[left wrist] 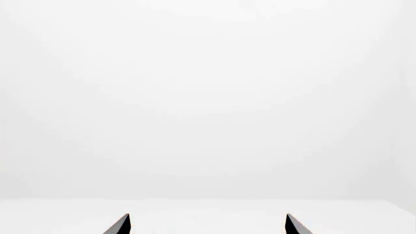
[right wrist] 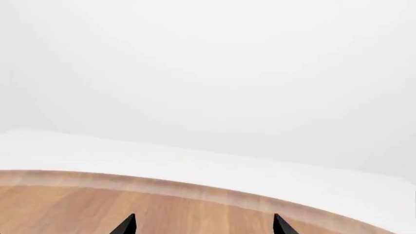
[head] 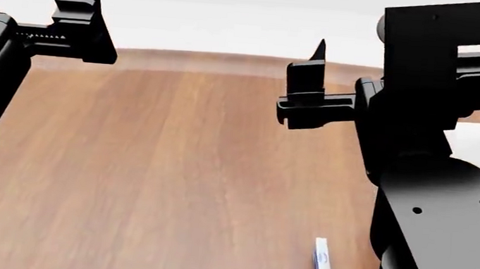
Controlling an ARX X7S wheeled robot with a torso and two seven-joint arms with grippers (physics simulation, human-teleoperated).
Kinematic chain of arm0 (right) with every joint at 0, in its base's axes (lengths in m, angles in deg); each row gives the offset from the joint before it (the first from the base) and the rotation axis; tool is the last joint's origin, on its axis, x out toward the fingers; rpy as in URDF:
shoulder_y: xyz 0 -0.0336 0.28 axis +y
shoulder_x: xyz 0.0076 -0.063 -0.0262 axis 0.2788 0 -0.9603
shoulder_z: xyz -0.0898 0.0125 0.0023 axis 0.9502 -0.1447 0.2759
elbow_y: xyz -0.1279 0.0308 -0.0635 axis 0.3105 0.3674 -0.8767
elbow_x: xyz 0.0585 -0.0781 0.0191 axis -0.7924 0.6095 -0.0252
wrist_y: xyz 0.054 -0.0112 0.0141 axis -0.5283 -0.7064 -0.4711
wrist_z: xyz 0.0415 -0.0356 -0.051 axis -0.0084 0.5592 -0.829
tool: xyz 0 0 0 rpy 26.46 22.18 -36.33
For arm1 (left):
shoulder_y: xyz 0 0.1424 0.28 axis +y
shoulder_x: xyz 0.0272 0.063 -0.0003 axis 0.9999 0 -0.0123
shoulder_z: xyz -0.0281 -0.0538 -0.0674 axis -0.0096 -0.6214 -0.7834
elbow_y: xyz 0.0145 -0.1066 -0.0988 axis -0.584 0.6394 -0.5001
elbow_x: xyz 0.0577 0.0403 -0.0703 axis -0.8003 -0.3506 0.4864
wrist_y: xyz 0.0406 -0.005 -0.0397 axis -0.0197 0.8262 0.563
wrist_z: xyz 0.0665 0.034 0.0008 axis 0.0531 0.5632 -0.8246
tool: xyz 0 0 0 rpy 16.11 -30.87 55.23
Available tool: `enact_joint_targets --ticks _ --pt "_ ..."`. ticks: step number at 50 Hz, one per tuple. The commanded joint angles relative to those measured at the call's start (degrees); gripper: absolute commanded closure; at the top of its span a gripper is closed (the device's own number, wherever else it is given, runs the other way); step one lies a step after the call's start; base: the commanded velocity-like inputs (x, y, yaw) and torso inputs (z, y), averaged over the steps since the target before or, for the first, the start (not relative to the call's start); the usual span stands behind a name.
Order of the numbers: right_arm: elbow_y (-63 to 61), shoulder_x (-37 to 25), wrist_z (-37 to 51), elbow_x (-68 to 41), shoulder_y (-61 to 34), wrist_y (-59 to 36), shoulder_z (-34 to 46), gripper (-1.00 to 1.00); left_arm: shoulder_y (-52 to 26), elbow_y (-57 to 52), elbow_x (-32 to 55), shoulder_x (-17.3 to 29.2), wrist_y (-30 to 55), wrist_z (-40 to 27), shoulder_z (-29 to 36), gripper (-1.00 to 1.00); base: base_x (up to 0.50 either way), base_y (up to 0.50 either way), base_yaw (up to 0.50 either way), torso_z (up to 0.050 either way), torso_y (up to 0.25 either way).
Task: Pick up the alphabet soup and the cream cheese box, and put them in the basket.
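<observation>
At the near edge of the head view, the cream cheese box [head: 322, 266] stands on its thin edge on the wooden table [head: 178, 168], white and pale blue with a red mark toward its near end, partly cut off by the lower border. It sits just beside the bulky black housing of the right arm [head: 438, 205], which fills the right side of that view and hides the table behind it. A patch of white shows past the arm at the right edge; what it is cannot be told.

Farther up, the right gripper [head: 311, 92] is raised above the tabletop, well apart from the box and holding nothing. Only one pointed finger is plain in the head view, but in the right wrist view its two dark fingertips [right wrist: 126, 225] stand well apart, with the table's pale far rim and bare white background between them.

The left gripper [head: 83, 25] is lifted at the view's upper left, also empty; its wrist view shows two separated fingertips [left wrist: 120, 225] against a white surface and blank white beyond.

The middle of the table is bare wood grain out to its curved far edge. The alphabet soup and the basket cannot be made out in any view.
</observation>
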Motion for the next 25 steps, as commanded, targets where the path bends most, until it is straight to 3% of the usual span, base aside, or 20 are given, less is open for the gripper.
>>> enact_joint_targets --ticks 1,10,18,19,22,25 --pt "0.5 -0.1 1.1 0.4 0.0 -0.2 -0.1 -1.00 0.1 0.2 0.7 0.5 -0.5 -0.4 0.6 -1.00 0.50 0.00 0.00 0.000 0.000" --pt "3.3 0.6 1.9 -0.3 -1.6 -4.3 -1.7 -1.00 0.1 0.3 1.1 0.9 -0.7 -0.7 0.8 -1.00 0.00 0.00 0.00 0.000 0.000" --pt "7.5 1.8 4.7 -3.2 -4.4 -19.0 -7.8 -1.00 -0.1 0.9 1.3 1.5 -1.2 -0.8 0.9 -1.00 0.00 0.00 0.00 0.000 0.000" --pt "8.3 1.1 7.3 -6.4 -4.3 -19.1 -8.2 -1.00 -0.1 1.1 1.4 1.6 -1.3 -0.8 0.9 -1.00 0.00 0.00 0.00 0.000 0.000" --pt "13.0 -3.7 26.4 -30.9 -3.5 -19.1 -9.3 -1.00 0.0 1.1 1.5 1.7 -1.4 -0.9 0.9 -1.00 0.00 0.00 0.00 0.000 0.000" --pt "15.4 -5.3 36.5 -44.2 -2.7 -19.1 -10.2 -1.00 0.1 1.0 1.7 1.8 -1.4 -1.0 0.9 -1.00 0.00 0.00 0.00 0.000 0.000"
